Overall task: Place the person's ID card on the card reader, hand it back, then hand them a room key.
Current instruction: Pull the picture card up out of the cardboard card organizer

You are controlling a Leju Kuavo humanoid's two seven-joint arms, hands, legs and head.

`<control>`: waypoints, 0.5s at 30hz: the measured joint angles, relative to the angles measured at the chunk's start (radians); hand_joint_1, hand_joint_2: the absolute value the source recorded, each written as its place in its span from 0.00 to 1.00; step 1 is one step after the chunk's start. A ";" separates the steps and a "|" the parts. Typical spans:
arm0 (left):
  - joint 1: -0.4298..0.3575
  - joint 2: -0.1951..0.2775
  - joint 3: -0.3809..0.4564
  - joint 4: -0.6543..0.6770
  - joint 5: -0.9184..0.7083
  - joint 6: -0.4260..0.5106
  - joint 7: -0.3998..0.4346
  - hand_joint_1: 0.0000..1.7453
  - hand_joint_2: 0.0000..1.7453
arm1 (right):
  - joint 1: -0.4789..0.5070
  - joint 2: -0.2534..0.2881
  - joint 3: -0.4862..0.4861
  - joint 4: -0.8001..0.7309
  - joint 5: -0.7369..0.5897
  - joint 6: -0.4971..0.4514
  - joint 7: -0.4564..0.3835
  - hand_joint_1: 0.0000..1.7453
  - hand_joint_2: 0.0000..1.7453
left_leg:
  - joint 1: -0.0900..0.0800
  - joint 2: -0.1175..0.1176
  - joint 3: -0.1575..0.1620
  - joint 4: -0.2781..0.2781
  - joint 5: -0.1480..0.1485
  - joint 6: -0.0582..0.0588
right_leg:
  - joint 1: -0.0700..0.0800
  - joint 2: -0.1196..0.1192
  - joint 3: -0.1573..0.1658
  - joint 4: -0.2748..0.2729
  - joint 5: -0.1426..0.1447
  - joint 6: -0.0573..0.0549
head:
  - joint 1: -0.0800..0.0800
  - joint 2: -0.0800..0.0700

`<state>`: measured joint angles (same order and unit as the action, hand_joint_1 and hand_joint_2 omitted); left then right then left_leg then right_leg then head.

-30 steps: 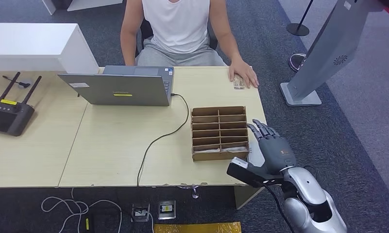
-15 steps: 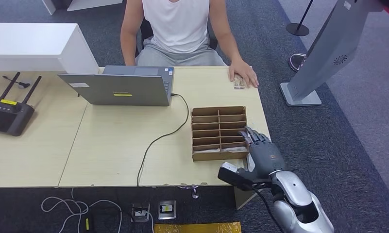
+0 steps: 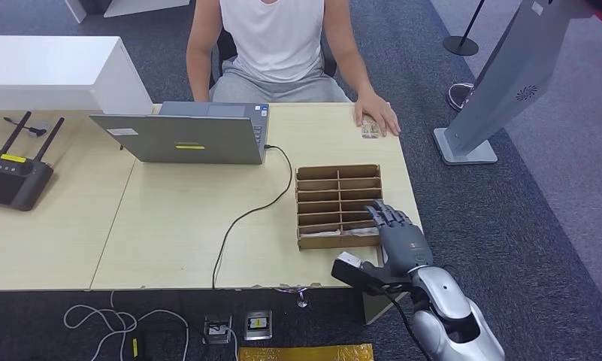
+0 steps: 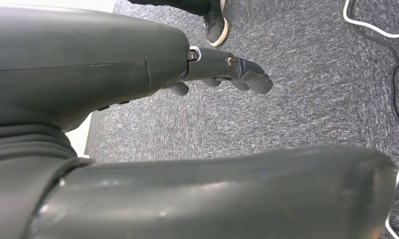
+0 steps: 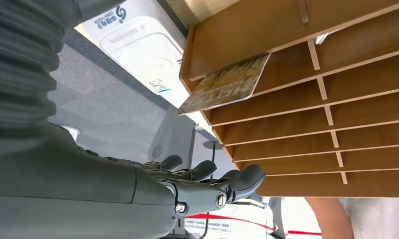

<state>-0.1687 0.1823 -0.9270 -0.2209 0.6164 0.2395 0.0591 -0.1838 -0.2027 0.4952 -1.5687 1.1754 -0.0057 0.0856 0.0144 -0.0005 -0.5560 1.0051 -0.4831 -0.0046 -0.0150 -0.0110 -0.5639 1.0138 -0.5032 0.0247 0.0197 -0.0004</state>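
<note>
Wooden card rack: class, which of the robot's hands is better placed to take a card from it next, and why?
Right. The right hand hovers open at the wooden card rack, near a protruding card; the left hand hangs over the carpet floor.

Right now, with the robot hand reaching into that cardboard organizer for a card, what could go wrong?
1. The card sticks out of a slot near the organizer's front corner; a clumsy touch from the right robot hand could push it deeper or knock it out.
2. The organizer looks light and stands loose near the table edge, so the fingers might shove it.
3. The laptop cable runs beside it and could be tugged if it slides.
</note>
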 joint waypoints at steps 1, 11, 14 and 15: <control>0.000 0.000 0.000 0.000 0.000 0.000 0.000 0.00 0.00 | -0.002 0.002 0.000 0.007 0.001 -0.008 -0.001 0.00 1.00 | 0.000 0.000 0.000 0.000 0.000 0.000 | 0.000 0.000 0.000 0.000 0.000 0.000 | 0.000 0.000; 0.000 -0.002 0.000 0.000 0.000 0.002 0.000 0.00 0.00 | -0.014 0.015 0.000 0.054 0.006 -0.086 -0.019 0.00 1.00 | 0.000 0.000 0.000 0.000 0.000 0.000 | 0.000 0.000 0.000 0.000 0.000 0.000 | 0.000 0.000; 0.000 -0.004 0.000 0.000 0.001 0.003 0.000 0.00 0.00 | -0.017 0.022 0.001 0.069 0.008 -0.100 -0.024 0.00 1.00 | 0.000 0.000 0.000 0.000 0.000 0.000 | 0.000 0.000 0.000 0.000 0.000 0.000 | 0.000 0.000; 0.000 -0.004 0.000 0.000 0.001 0.003 0.000 0.00 0.00 | -0.019 0.024 0.001 0.074 0.009 -0.104 -0.025 0.00 1.00 | 0.000 0.000 0.000 0.000 0.000 0.000 | 0.000 0.000 0.000 0.000 0.000 0.000 | 0.000 0.000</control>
<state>-0.1686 0.1780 -0.9270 -0.2209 0.6174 0.2421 0.0591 -0.2026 -0.1784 0.4959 -1.4948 1.1847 -0.1096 0.0608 0.0144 -0.0005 -0.5560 1.0051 -0.4831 -0.0046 -0.0150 -0.0110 -0.5639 1.0138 -0.5032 0.0247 0.0198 -0.0004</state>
